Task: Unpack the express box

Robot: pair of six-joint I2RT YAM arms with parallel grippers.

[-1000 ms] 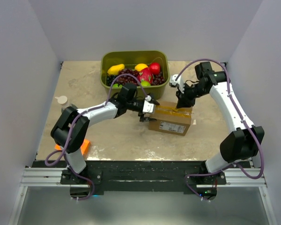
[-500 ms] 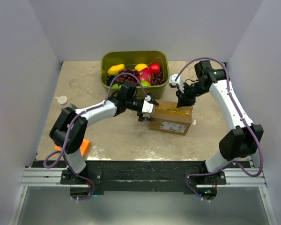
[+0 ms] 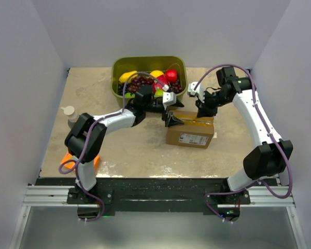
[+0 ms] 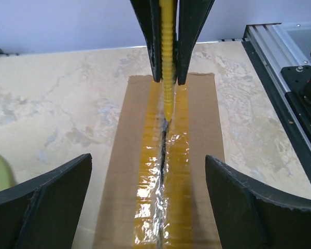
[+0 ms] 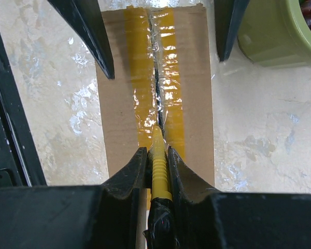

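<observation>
Express box point(image 3: 190, 133) is sitting on the table point(image 3: 129, 148), right of centre and just near the green bin point(image 3: 115, 83) of fruit. Its white label point(image 3: 189, 139) is facing the near side. Glossy tan tape point(image 5: 140, 78) is running along the top seam, with a dark slit showing down the middle of it.

Right gripper point(image 5: 156, 154) is reaching in from the right and clamping tight on a yellow ribbed tool point(image 5: 159, 171). The tool tip is pressing into the seam slit about midway along the box top.

Left gripper point(image 4: 147, 166) is hanging over the left end of the box with its jaws spread wide, gripping nothing. Its fingers point(image 4: 52, 197) are straddling the box width, one on each long side. Cannot tell if they are touching the cardboard.

A flat orange box point(image 3: 96, 162) is lying at the near left, partly hidden by the left arm. A small white-capped bottle point(image 3: 69, 112) is standing at the left edge of the table.
</observation>
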